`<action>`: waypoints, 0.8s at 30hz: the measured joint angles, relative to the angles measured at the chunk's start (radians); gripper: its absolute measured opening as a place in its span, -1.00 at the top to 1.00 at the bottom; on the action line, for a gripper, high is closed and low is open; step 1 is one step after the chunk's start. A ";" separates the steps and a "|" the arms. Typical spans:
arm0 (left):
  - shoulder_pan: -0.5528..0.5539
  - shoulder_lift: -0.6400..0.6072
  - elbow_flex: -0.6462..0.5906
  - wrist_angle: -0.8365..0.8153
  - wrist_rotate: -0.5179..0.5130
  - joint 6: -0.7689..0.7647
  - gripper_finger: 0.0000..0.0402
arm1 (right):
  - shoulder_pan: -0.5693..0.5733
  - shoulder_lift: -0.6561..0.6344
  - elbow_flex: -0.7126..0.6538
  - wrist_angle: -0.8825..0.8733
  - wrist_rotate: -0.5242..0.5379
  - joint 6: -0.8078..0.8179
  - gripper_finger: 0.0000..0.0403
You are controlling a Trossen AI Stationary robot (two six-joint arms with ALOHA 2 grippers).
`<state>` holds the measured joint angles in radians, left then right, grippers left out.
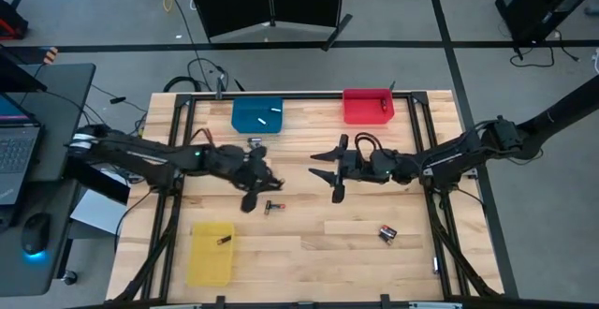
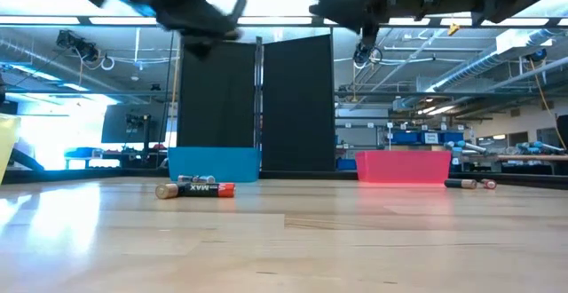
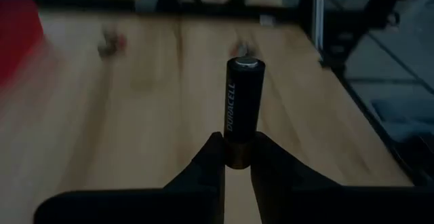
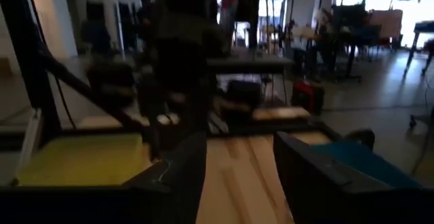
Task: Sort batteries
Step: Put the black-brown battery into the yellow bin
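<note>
1. Centrally, the left pincer [image 3: 236,157] was clamped on the copper-coloured end of a black Duracell battery [image 3: 242,108], which stuck out straight beyond the fingertips, its silver end outermost; in the high view this pincer [image 1: 265,180] was over the middle of the bench, near a loose battery [image 1: 273,206].
2. The right pincer [image 1: 327,170] faced it from close by, raised off the bench with its fingers [image 4: 178,164] partly open and nothing between them.
3. The blue bin [image 1: 257,115] at the far edge held two pale batteries [image 1: 263,120]; the red bin [image 1: 368,106] beside it held one cell [image 1: 384,106]; the yellow bin [image 1: 211,252] at the near left held a dark one [image 1: 225,242].
4. Both arms reached in well above the bench from its sides, nearly level, pincers facing each other mid-bench with a gap between.
5. On the pale wooden bench [image 1: 309,248] two more cells [image 1: 387,233] lay right of centre; the low view showed a black-and-red battery [image 2: 204,189] lying on its side.
6. Behind stood black panels [image 2: 257,102]; a laptop desk [image 1: 28,150] sat at the left.
</note>
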<state>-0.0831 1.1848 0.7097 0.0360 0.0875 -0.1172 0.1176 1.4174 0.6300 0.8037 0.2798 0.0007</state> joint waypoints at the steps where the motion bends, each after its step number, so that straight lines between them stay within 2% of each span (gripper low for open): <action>1: -0.020 -0.021 0.000 -0.064 -0.010 -0.026 0.74 | -0.004 0.000 0.000 -0.024 0.000 0.004 0.10; 7: -0.196 -0.113 0.030 -0.459 -0.100 -0.228 0.74 | -0.043 0.004 -0.001 -0.130 0.001 0.067 0.14; 10: -0.311 -0.109 0.099 -0.676 -0.158 -0.364 0.74 | -0.051 0.004 -0.001 -0.155 0.001 0.083 0.15; 14: -0.472 -0.066 0.182 -0.863 -0.164 -0.566 0.74 | -0.056 0.004 -0.001 -0.162 0.001 0.083 0.15; 20: -0.695 0.042 0.201 -0.967 -0.107 -0.844 0.74 | -0.056 0.004 -0.001 -0.170 0.001 0.086 0.15; 24: -0.778 0.140 0.193 -0.960 -0.069 -0.939 0.74 | -0.056 0.005 -0.001 -0.170 0.001 0.086 0.15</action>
<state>-0.8610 1.3252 0.9031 -0.9236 0.0184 -1.0565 0.0612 1.4220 0.6289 0.6334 0.2806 0.0868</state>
